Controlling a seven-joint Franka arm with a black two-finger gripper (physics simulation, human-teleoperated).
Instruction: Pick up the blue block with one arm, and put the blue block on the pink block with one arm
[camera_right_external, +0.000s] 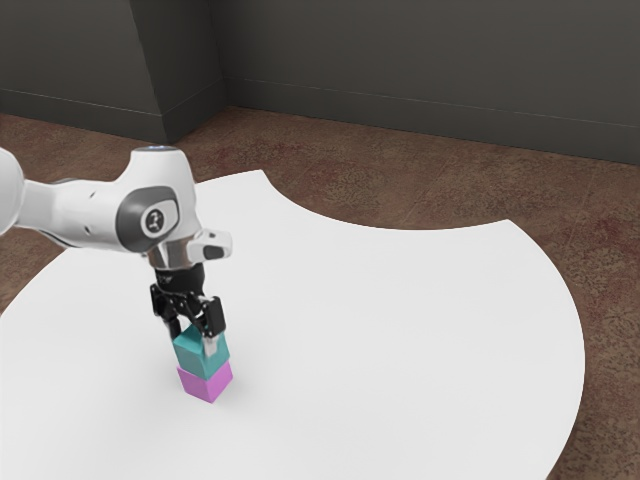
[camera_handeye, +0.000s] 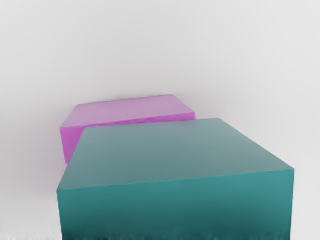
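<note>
A teal-blue block (camera_right_external: 197, 351) is held up beside a pink block (camera_right_external: 205, 381) on the white table (camera_right_external: 400, 330), in the exterior view's lower left. My gripper (camera_right_external: 192, 338) comes straight down over the blocks, and its two fingers touch the blue block from opposite sides. In the wrist view the blue block (camera_handeye: 175, 175) lies just under my hand, with the pink block (camera_handeye: 125, 115) showing beyond and below it.
The round white table's edge curves close behind the arm and along the exterior view's right. A brown carpet floor (camera_right_external: 450, 170) and dark walls surround it.
</note>
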